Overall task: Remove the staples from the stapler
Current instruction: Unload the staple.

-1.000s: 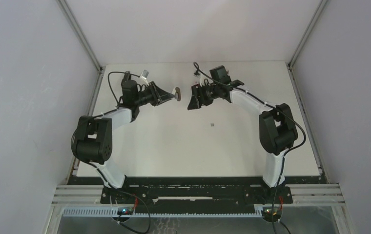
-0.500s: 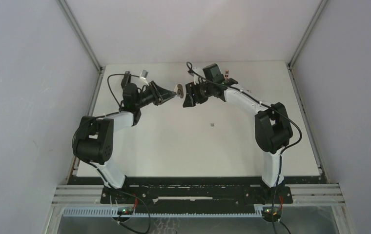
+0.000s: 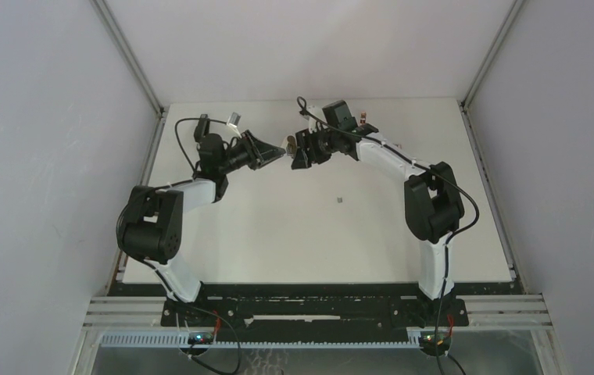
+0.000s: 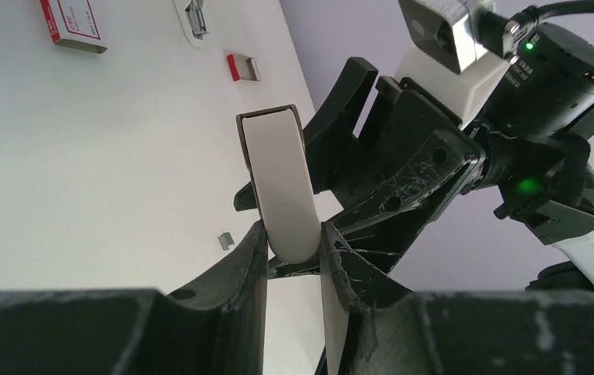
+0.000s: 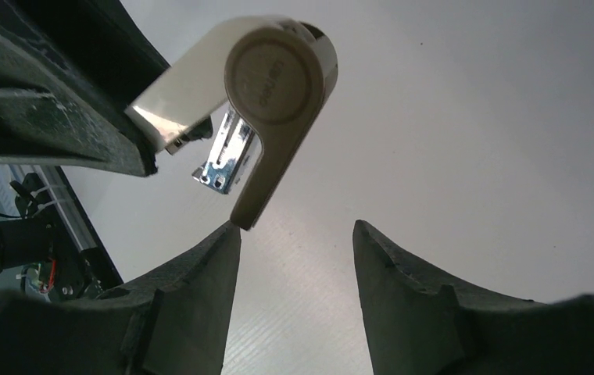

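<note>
While my left claw (image 4: 294,232) is pinched down tight on the stapler (image 4: 277,168), gripping its beige shell across the flat sides, my right claw (image 5: 295,226) stands half spread with nothing between its fingers. The two hover claw to claw above the far part of the table (image 3: 278,250).

From my right wrist, the stapler is folded open at its round hinge cap. One beige arm runs back into the left claw's grip. The other hangs down with its tip just at one of my right claw's fingers (image 5: 200,289) — whether it touches I cannot tell. Between the two arms a bright metal rail (image 5: 223,156) shows, the feed channel; whether it carries any load I cannot see.

Near the middle of the table, well apart from both claws, lies one tiny silvery strip that I take for staples (image 3: 341,200), though it is too small to be sure. A red-and-white flat box (image 4: 71,23) lies further off.

I judge the stapler light and stiff. Its plastic shell looks smooth enough to slide under a loose pinch, and its hinged arms look free to swing, so a pull at the wrong part would only flap it. The rail is the place to take hold — thin and hard, by its edges near the free end — while the left claw braces the shell. The staples themselves should be tiny, brittle as a strip and apt to scatter.
</note>
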